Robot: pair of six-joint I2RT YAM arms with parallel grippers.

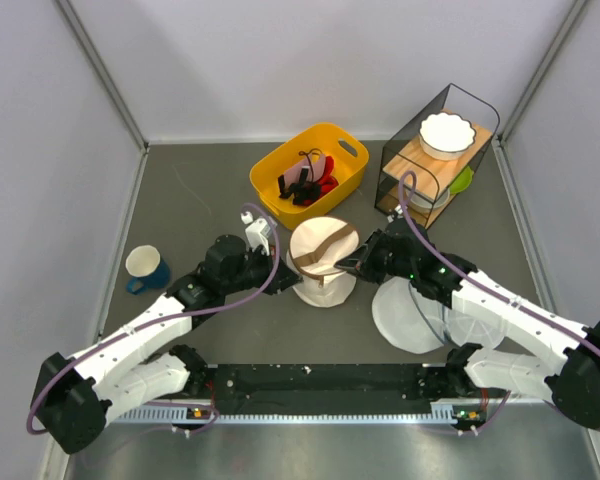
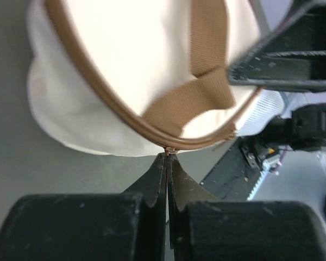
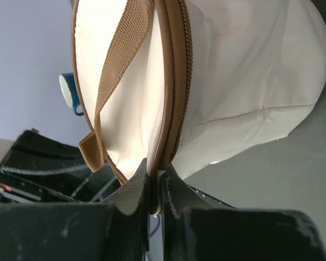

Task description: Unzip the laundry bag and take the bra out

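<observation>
The cream canvas laundry bag [image 1: 323,262] stands mid-table with its brown strap across the lid. In the left wrist view the bag [image 2: 125,65] fills the top. My left gripper [image 2: 168,156] is shut on the small brown zipper pull [image 2: 170,149] at the brown zipper band. My left gripper [image 1: 286,262] touches the bag's left side. My right gripper [image 1: 348,263] is at its right side. In the right wrist view my right gripper [image 3: 156,174] is shut on the rim of the bag [image 3: 250,70] at the zipper band, whose visible stretch looks closed. The bra is hidden.
A yellow basket [image 1: 310,172] with black and red items stands behind the bag. A wire rack [image 1: 435,150] with a white bowl [image 1: 447,133] is at the back right. A blue mug [image 1: 145,268] sits at the left. White mesh pouches [image 1: 410,315] lie under my right arm.
</observation>
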